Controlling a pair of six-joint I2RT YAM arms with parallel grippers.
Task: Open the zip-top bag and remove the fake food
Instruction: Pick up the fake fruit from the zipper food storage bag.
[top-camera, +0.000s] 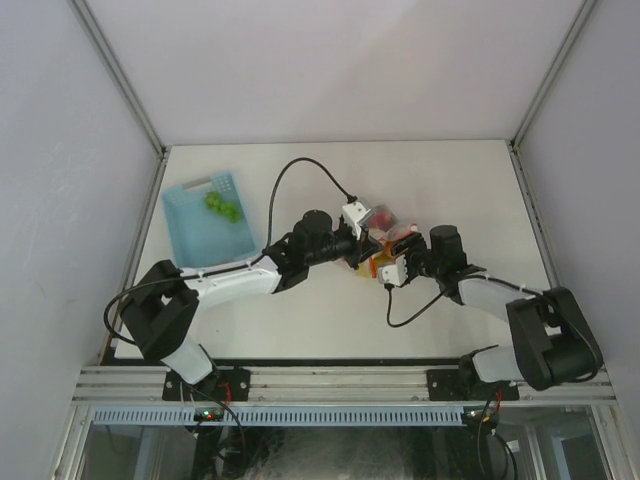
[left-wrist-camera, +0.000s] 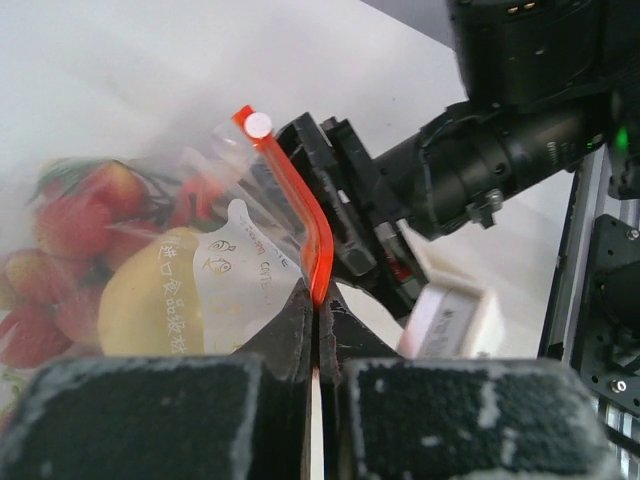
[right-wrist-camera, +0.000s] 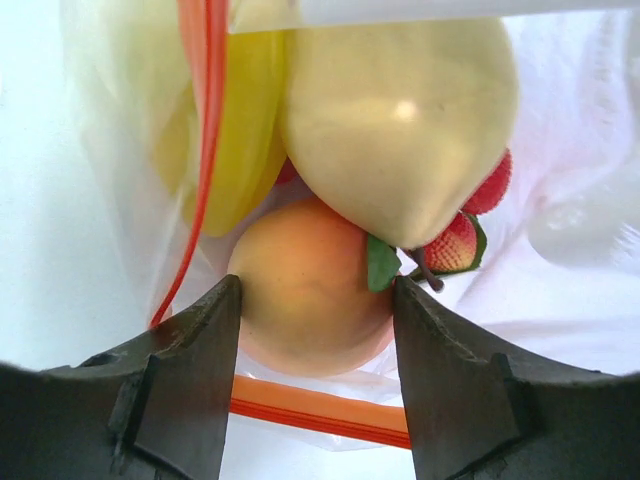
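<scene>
**Item:** zip-top bag (top-camera: 386, 230), clear crinkly film.
**Location:** middle of the desk (top-camera: 330, 170), between the two arms. It is well apart from the light-blue slotted basket (top-camera: 195, 238) at the far left, which carries a few green pieces (top-camera: 224, 207).
**Closure:** red-orange zip strip (left-wrist-camera: 300, 215), bowed, with a white label patch (left-wrist-camera: 240, 275) just below it.
**Contents:** fake food (left-wrist-camera: 90, 250).
- Several strawberries (right-wrist-camera: 455, 245).
- A pale yellow pear-shaped piece (right-wrist-camera: 400, 120), with a brighter yellow piece (right-wrist-camera: 245, 120) beside it.
- A peach-coloured round fruit (right-wrist-camera: 300, 270), touching the pear-shaped piece and closest to the right wrist camera.

**Left gripper** (left-wrist-camera: 315, 330): jaws pressed together, pinching the zip strip at their tips.
**Right gripper** (right-wrist-camera: 317, 300): jaws part-open, one on each side of the peach-coloured fruit and at or very near its skin. No firm hold can be read.

**Step in hand (judged):** taking hold of the peach-coloured fruit to draw it out.
**Handling notes:**
- Close squarely across the widest part of the fruit. It looks smooth and round, and may squirt out of a pinch set too near its end.
- One jaw stands just beside a run of the zip strip. Keep strip and film out from under the jaws, or the bag will come along with the fruit.
- The left pinch should hold firm as an anchor against the pull.
- Withdraw slowly and in a straight line, since the pear-shaped piece and a strawberry lean on the fruit and may tumble out.
</scene>
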